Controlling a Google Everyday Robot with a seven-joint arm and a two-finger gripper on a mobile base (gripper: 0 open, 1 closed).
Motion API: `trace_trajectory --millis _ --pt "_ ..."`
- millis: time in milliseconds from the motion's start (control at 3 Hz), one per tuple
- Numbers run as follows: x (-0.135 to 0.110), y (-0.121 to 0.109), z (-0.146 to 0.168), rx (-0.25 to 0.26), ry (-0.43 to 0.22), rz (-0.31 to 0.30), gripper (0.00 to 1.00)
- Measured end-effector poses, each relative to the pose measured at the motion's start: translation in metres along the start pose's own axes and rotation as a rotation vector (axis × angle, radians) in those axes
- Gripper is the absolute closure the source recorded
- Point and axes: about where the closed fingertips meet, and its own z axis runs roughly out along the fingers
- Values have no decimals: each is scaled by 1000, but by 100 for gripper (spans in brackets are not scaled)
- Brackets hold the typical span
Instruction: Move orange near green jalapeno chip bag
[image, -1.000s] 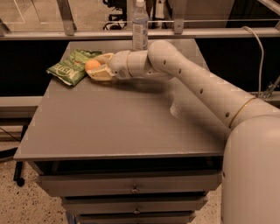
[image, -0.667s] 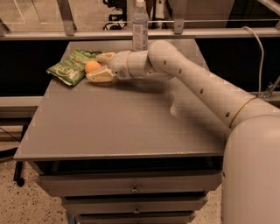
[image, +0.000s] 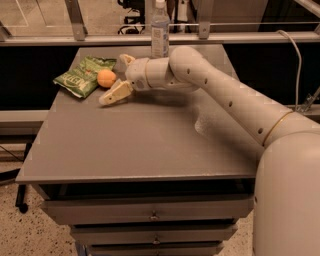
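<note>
**A:** What is the layout, and why is each thing where it is?

**B:** A thick white robot arm (image: 220, 95) reaches from the lower right across a grey table (image: 150, 145) to its far left corner. There a crinkled green chip bag (image: 80, 77) lies flat. The end effector (image: 116, 79) is just right of the bag, low over the table, with its two fingers spread wide. One points up and away, the other angles down to the tabletop. The orange (image: 106, 78) sits on the table at the mouth of those fingers, against the bag's right edge. Neither finger appears to press on it.

**A:** So how does the task stand?

**B:** I judge it nearly met, since the orange already rests beside the bag. The open fingers suggest the arm only needs to draw back without nudging the fruit, which could roll.

**A:** And the surface and the room?

**B:** The tabletop is smooth, matte and flat, with drawers (image: 150, 215) below it. A clear bottle (image: 160, 30) stands upright at the far edge, behind the arm. Beyond it runs a metal rail (image: 225, 37), a pale cable (image: 295, 65) hangs at right, and speckled floor (image: 15, 230) shows at lower left.
</note>
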Motion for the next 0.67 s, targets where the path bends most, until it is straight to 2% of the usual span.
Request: trace_trajectory --millis 333,667 --pt "-10 -2 -26 29 10 -12 0" --pt "-27 -3 -94 93 26 -20 0"
